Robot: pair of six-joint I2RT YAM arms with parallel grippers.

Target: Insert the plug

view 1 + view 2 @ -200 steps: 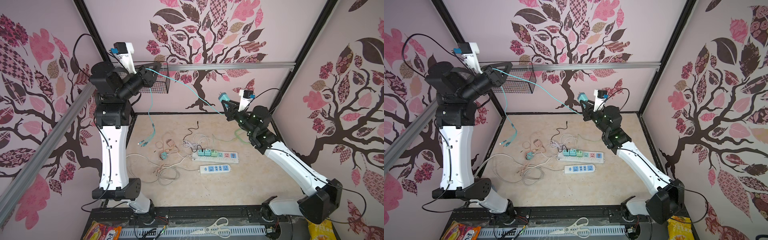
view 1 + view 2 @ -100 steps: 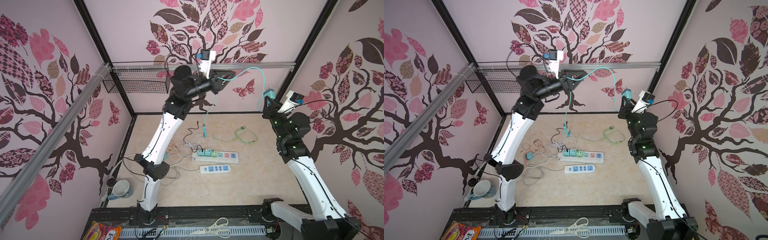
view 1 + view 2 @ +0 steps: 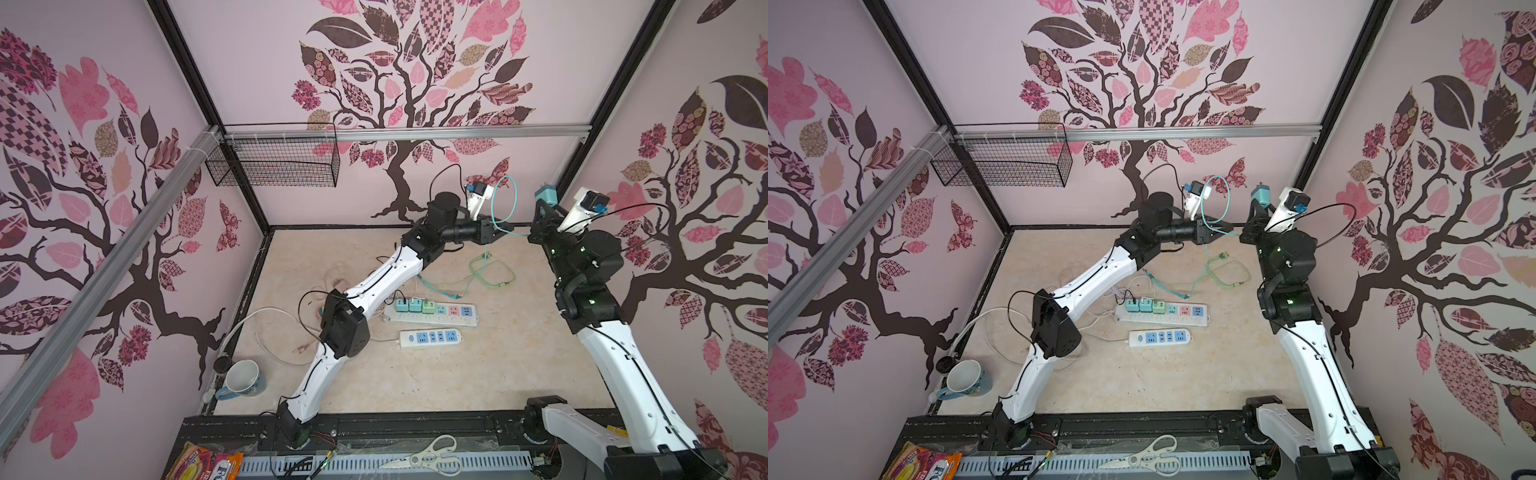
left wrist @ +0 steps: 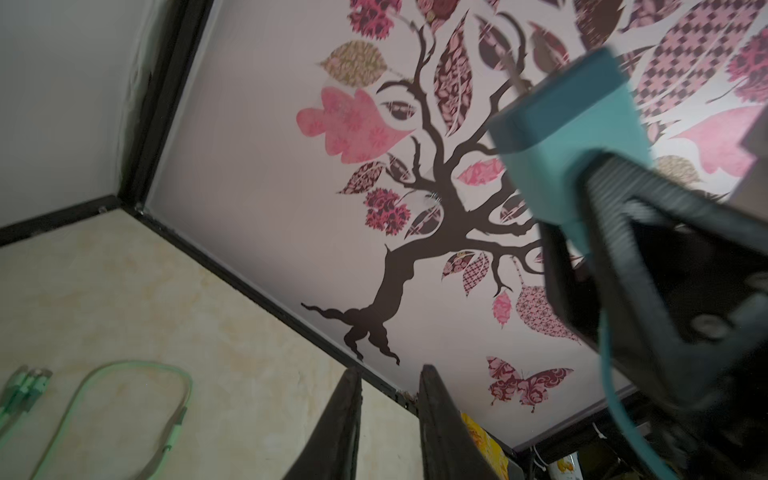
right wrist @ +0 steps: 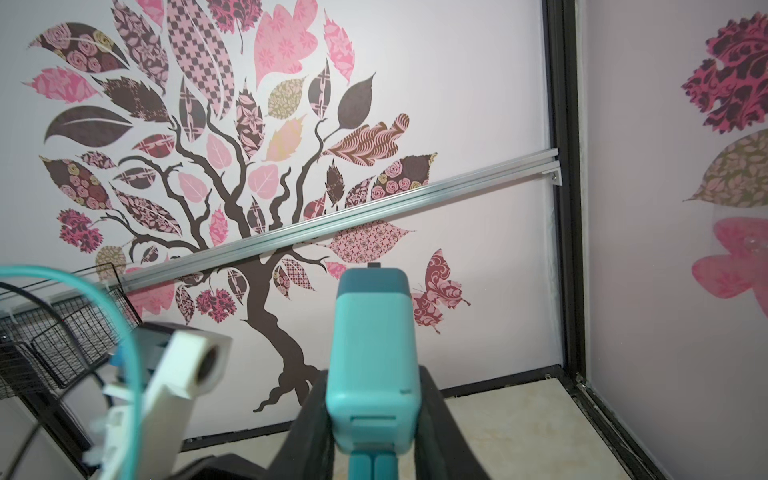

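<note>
Beyond the right end of the long power strip (image 3: 432, 319), well apart from it and raised off the floor toward the back right corner, your right gripper (image 5: 372, 376) is clamping the teal plug (image 5: 374, 332) by its lower body. The jaws are pressing on both of its sides, and the prongs are pointing upward, away from the strip. Your left gripper (image 3: 503, 228) is hovering at about the same height behind the strip's right half, with its tip facing the right gripper and close to it. Both top views are showing the teal cable (image 5: 25, 272) running into its jaws, so you are grasping the cable there. The left wrist view is showing only a narrow slit between the fingers (image 4: 340, 428), and the pinch point itself is staying hidden. From that grip the cable is arching up in a loop. One strand is crossing to the right gripper and another is dropping to the floor behind the strip. Three adapters (image 3: 413, 305), two teal and one green, are sitting plugged in at the strip's left end. A short power strip (image 3: 430, 337) is lying just in front of the long one. A pale green cable (image 3: 498, 276) is curling on the floor behind its right end.
</note>
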